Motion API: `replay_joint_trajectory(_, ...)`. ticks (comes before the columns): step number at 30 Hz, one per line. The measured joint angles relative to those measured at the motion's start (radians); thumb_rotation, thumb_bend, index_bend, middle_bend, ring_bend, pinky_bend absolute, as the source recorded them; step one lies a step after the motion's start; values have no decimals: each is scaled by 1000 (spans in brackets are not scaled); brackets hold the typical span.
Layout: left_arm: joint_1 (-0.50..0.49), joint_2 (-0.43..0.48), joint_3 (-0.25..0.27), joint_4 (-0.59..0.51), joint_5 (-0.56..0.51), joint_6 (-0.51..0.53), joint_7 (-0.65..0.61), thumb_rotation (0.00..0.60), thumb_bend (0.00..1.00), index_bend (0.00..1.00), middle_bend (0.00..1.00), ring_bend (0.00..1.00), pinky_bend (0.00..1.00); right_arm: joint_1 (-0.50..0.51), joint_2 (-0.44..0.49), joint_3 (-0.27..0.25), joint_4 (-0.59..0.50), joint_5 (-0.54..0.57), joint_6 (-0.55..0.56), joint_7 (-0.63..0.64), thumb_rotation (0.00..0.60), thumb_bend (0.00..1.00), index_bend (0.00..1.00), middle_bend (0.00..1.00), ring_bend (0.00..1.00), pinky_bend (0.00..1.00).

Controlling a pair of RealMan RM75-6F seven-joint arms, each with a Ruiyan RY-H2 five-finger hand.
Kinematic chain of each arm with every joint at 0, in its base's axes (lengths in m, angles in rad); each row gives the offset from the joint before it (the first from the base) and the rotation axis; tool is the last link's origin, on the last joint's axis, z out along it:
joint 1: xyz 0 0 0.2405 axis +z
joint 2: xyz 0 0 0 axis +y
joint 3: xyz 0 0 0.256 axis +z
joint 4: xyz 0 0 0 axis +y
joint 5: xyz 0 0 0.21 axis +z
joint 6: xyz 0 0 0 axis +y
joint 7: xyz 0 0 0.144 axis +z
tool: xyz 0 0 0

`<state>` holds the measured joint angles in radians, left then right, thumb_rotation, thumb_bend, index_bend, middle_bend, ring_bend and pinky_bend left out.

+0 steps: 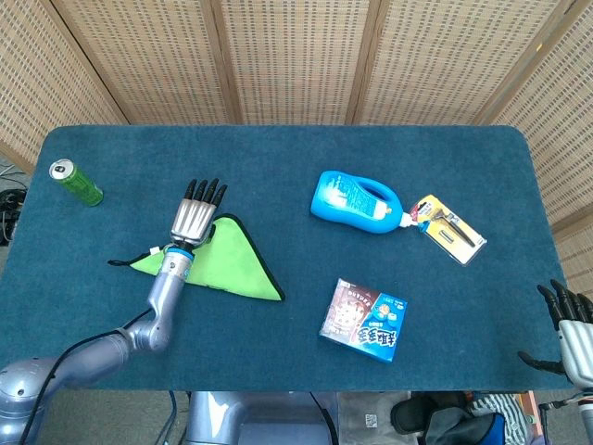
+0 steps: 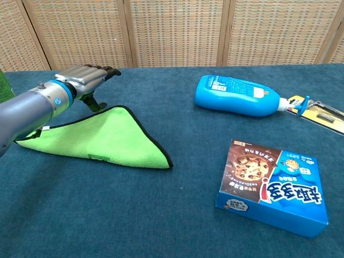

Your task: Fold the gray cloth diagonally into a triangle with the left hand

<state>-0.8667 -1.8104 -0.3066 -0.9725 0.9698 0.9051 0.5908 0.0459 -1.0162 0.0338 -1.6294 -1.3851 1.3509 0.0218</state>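
The cloth [image 1: 232, 263] [image 2: 110, 138] lies folded into a triangle on the table, its bright green side up and a dark edge along its border. My left hand [image 1: 195, 215] [image 2: 83, 80] hovers above the cloth's far corner, fingers stretched out and apart, holding nothing. In the chest view it is lifted off the fabric. My right hand [image 1: 572, 326] hangs off the table's near right corner, fingers spread and empty; the chest view does not show it.
A green can [image 1: 76, 182] stands at the far left. A blue bottle [image 1: 356, 203] [image 2: 240, 95] lies right of centre, a carded razor pack [image 1: 447, 228] [image 2: 321, 113] beside it. A blue cookie box [image 1: 364, 319] [image 2: 271, 186] lies near the front.
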Motion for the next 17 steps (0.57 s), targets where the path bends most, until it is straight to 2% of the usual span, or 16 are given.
replay_joint_trajectory(5,87,113,35,-221,45,110,-19,600,212,0,0,0,0,-1,-1,0,-5,-6,10,-15,600,0,0,0,0,0)
replay_joint_trajectory(8,160,200,76,-375,89,194,-31,600,124,0,0,0,0,-3,-1,2,-9,-6,18,-24,600,0,0,0,0,0)
replay_joint_trajectory(12,275,328,165,-554,166,313,-42,600,78,0,0,0,0,-5,-1,4,-17,-9,29,-36,600,0,0,0,0,0)
replay_joint_trajectory(17,398,441,286,-676,248,422,-45,600,68,0,0,0,0,-9,2,5,-33,-26,54,-54,600,0,0,0,0,0)
